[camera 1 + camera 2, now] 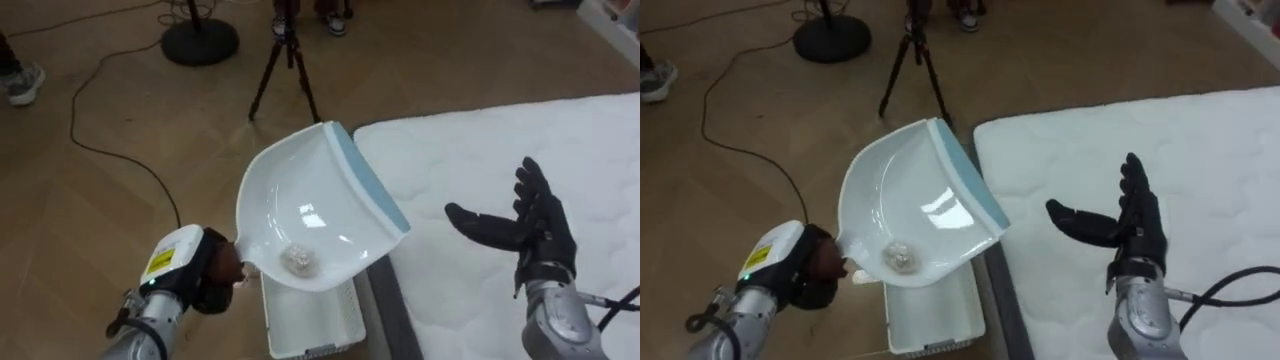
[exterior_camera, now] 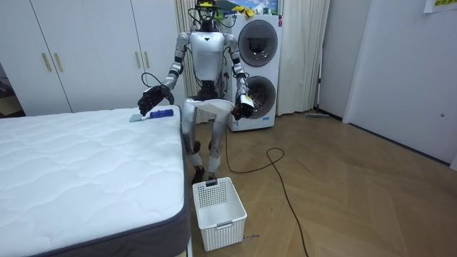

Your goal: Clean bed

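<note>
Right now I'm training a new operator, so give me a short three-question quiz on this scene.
1. True or false: the dustpan held in the left hand is empty.
2. What stands on the floor under the dustpan? A) a white basket B) a bucket C) a shoe box
3. Fill in: the right hand hovers open over the ____.

Key:
1. False: a small crumpled wad lies in it.
2. A.
3. mattress.
</note>
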